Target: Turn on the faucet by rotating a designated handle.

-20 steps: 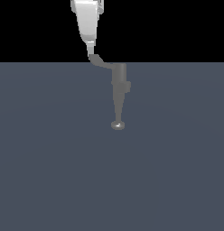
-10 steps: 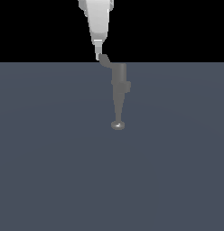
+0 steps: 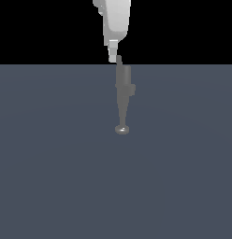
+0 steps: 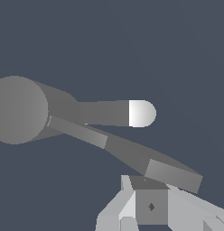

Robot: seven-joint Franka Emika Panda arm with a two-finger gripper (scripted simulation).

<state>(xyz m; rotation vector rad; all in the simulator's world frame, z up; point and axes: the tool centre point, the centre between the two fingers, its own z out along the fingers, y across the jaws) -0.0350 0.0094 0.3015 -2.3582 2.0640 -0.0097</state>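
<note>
Faucet (image 3: 122, 95) handle (image 4: 172, 175) looks rigid, slick metal, so push its flat paddle tip; gripper (image 3: 112, 58) touches it, jaws' state unclear.

One faucet (image 3: 123, 93): single grey cylindrical body, one tapered stem, one rounded shiny knob (image 3: 121, 130) at its end.
One handle (image 4: 132, 155): single bent grey lever, one flattened paddle tip.
One gripper (image 3: 113, 57), white; one finger (image 3: 112, 51) countable in the exterior view, the second not made out there.
One table (image 3: 52, 177), single flat grey-blue surface.
Total of separate items: four. No duplicates of any kind.
</note>
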